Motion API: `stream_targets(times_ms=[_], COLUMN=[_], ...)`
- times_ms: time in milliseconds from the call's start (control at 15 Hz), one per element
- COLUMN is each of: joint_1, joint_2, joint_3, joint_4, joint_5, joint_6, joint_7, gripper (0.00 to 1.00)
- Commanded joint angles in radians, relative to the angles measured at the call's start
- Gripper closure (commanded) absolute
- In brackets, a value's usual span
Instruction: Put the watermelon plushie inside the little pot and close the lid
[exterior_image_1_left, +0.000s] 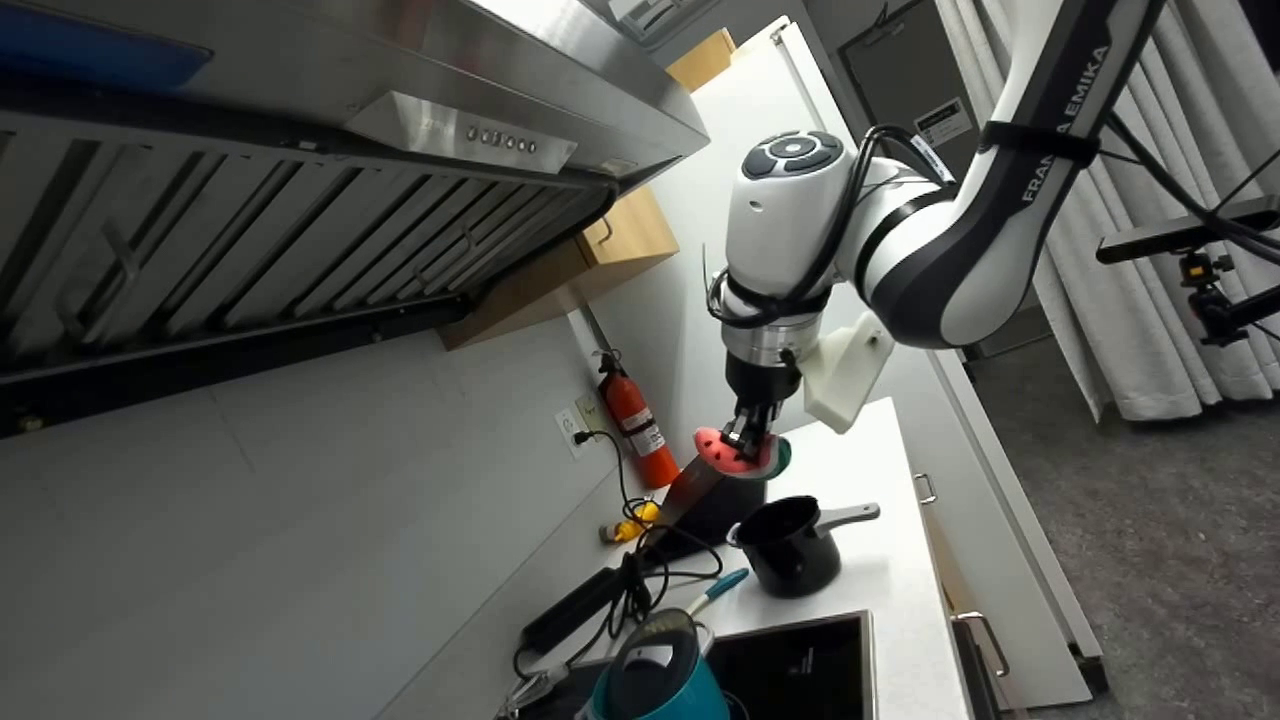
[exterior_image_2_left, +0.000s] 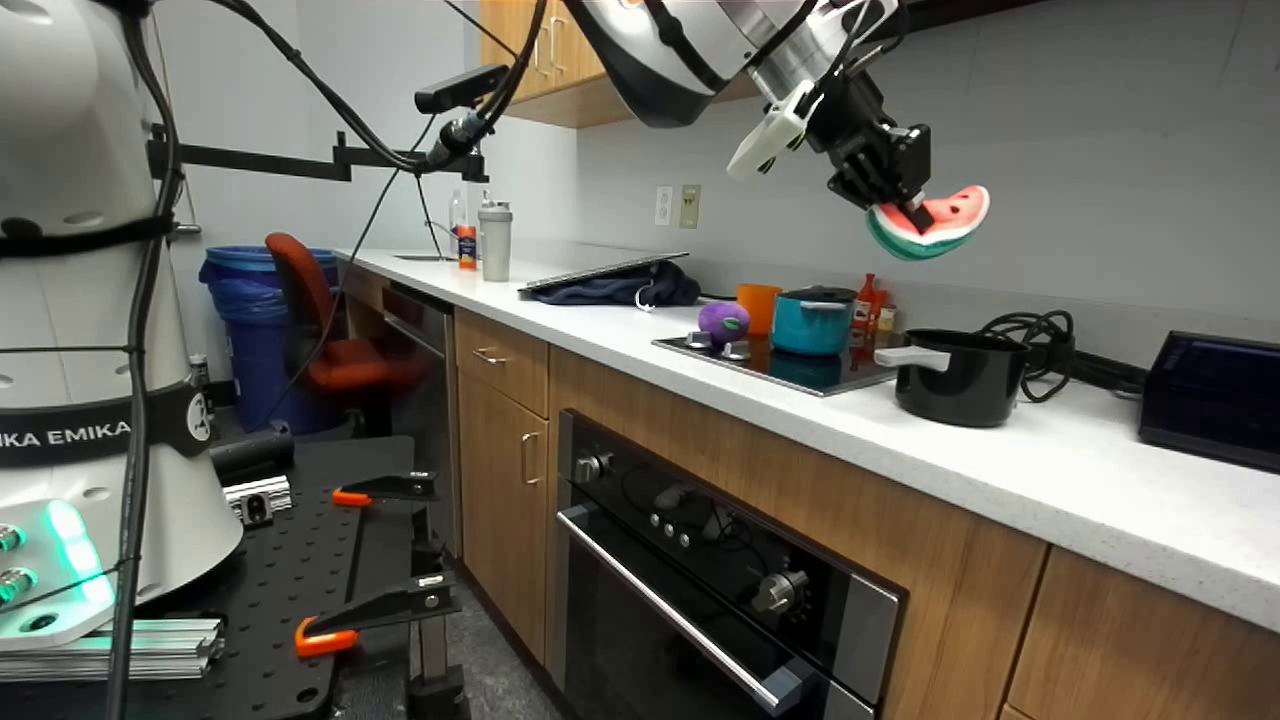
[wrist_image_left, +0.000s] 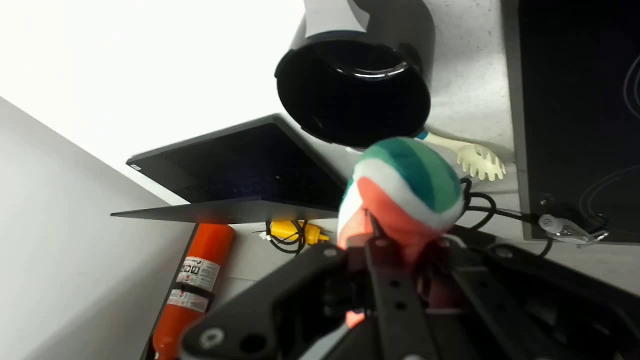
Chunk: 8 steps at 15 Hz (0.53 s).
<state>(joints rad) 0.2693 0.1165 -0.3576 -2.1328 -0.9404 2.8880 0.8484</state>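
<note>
Down around 5 o'clock, wrist view, got the gripper clamped on the watermelon plushie, up off the counter. Past that, toward 12, can see the little pot; at 8, a red fire extinguisher.

Wht/blk arm, blk cables, "EMIKA" ltrs, blk gripper

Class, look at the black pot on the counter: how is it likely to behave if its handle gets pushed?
The black pot would probably slide or swivel, since it stands upright on a smooth-looking counter. Its handle juts out high on one side, so a downward press there might tip it. Its crisp round outline suggests stiffness.
</note>
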Motion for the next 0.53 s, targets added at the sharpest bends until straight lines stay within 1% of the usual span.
stream_targets(times_ms=[0,267,467], joint_1=[0.002,-0.006,-0.013], joint_2=[-0.011,0.023,0.055], joint_3=[-0.022,-0.035,-0.047], joint_4=[-0.040,-0.062,-0.045], joint_5=[-0.056,-0.037,-0.033], joint_6=[-0.006,0.008,0.010], joint_7=[0.079,0.079,0.075], gripper=[0.98,0.98,0.98])
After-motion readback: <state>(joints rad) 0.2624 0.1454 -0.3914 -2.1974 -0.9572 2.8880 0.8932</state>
